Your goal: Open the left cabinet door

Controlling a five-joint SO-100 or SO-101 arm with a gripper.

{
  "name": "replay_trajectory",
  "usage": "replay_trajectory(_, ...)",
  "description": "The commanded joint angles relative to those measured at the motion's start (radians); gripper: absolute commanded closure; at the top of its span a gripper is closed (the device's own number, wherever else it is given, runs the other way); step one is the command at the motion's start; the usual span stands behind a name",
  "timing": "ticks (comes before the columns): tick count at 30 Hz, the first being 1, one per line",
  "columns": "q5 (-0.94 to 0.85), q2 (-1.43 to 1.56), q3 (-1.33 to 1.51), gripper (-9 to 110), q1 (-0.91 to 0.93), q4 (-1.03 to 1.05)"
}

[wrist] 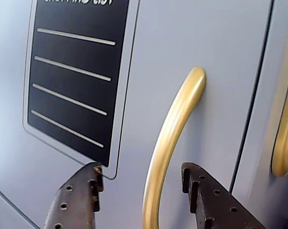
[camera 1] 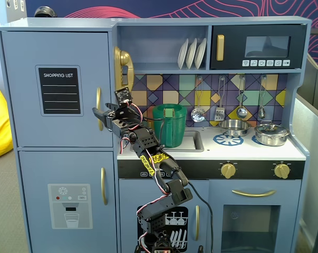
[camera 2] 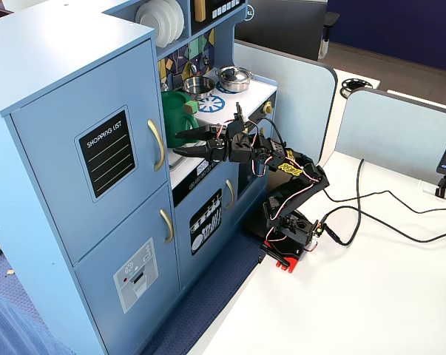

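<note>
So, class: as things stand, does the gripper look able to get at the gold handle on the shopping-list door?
Probably yes: the gripper is open, its fingers either side of the gold handle, nothing between them.

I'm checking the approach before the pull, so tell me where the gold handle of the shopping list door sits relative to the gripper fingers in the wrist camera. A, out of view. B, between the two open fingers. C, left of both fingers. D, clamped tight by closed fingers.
B: in the wrist view the gold handle runs down between the two spread fingers of the gripper, which is open and not clamped.
</note>
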Motion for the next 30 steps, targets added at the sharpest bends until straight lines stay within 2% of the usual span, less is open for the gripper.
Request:
replay_trajectory(1, 0.061, -0.005, 0.009, 83, 0.009, -0.060)
replay_trajectory(10, 0.150, -0.008, 0.091, 83, 0.012, -0.179)
replay_trajectory(30, 0.078, -0.106, 0.143, 86, -0.017, -0.285)
